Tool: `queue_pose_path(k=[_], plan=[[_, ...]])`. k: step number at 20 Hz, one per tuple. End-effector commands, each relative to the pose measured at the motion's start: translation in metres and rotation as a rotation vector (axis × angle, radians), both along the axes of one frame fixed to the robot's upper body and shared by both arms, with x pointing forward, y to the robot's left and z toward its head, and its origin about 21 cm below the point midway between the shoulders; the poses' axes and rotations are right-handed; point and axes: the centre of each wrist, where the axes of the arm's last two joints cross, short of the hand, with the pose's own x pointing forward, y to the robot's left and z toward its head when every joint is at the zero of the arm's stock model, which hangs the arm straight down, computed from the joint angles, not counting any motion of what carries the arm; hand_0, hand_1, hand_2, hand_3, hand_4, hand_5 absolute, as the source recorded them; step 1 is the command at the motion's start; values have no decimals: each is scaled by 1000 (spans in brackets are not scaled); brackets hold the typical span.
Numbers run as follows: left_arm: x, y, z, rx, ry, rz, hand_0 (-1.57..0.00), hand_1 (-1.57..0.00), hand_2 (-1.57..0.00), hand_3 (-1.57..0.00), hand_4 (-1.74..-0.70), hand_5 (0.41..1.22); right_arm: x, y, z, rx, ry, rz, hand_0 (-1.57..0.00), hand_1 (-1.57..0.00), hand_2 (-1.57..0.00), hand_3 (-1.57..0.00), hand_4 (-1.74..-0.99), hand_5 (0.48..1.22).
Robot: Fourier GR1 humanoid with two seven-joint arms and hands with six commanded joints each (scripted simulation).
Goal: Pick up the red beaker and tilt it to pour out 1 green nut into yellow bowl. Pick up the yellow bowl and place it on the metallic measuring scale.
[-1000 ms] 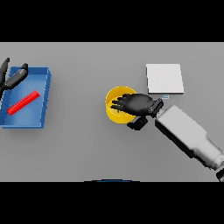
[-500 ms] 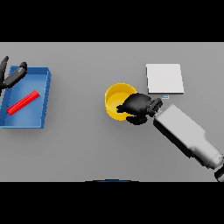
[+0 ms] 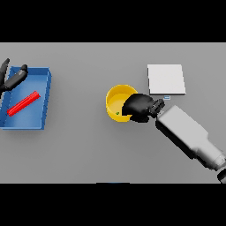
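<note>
Right hand [image 3: 140,107] is on the yellow bowl [image 3: 117,102] now, near the middle of the table [image 3: 88,145], its dark fingers curled over the bowl's right rim and gripping it. The bowl sits flat on the table, and there's a small green nut [image 3: 117,113] lying inside, close to the near wall. The white and grey forearm [image 3: 187,134] runs in from the table's right near corner, slanting up to the hand.

Just beyond the hand, toward the far right of the table, lies the metallic measuring scale [image 3: 165,79], a pale square plate, flat, close to the bowl but not touching it.

Over at the left edge, the blue tray [image 3: 44,95] holds the red beaker [image 3: 23,103], which is lying on its side, slanted across the tray floor. The left hand [image 3: 12,78] shows at the tray's far left corner, fingers spread and relaxed, holding nothing; it hangs above the tray rim, apart from the beaker.
</note>
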Motion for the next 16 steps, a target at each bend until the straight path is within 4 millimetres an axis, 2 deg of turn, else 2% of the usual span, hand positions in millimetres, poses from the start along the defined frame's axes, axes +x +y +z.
queue_pose_path(k=[1,3,5,12,16], plan=[[-1,-1,0,-5,3,-2,1,1,1,1,-717,693,1,0,3,7,-2,2,-1515,-1511,-1314,-1285,-1720,1206],[-1,0,1,-16,3,2,1,1,1,1,-717,695,0,-5,8,30,8,2,-1535,-1532,-1327,-1323,-1727,1211],[-2,1,6,-9,6,13,1,1,1,1,-719,696,3,-10,23,42,-2,-18,-1548,-1546,-1337,-1331,-1732,1215],[2,-6,3,1,14,7,1,1,1,1,-714,686,8,-25,68,80,-99,-113,-1566,-1566,-1455,-1180,-1739,1220],[0,-1,5,4,12,10,1,1,1,1,-720,688,2,-22,71,89,-105,-132,-1561,-1569,-1524,-1161,-1740,1220]])
